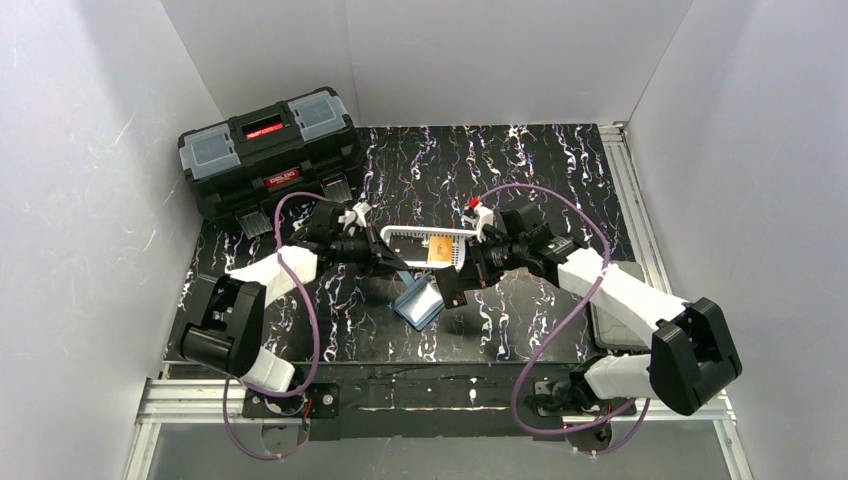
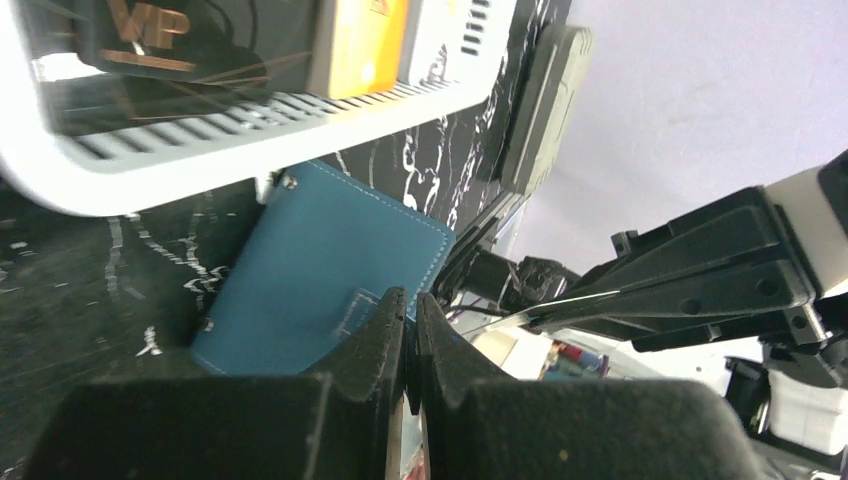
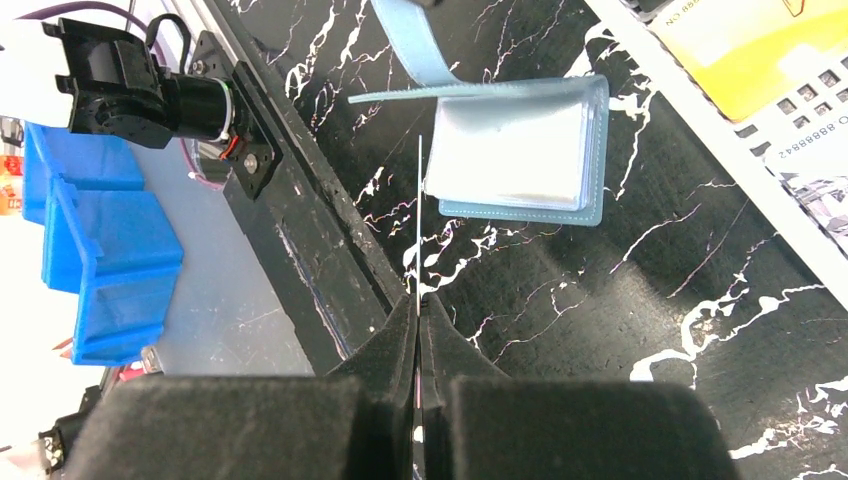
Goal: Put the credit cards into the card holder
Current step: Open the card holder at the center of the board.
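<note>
Right pincer (image 3: pixel 418 302) around thin flat card (image 3: pixel 419 215)

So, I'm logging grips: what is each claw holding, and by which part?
Left claw pinches the card holder by its closing strap. Right claw pinches a thin card, seen edge-on, by one end.

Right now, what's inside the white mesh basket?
In the white mesh basket: a flat black plastic card, an orange card, a pale printed card. Anything beneath them is covered.
</note>
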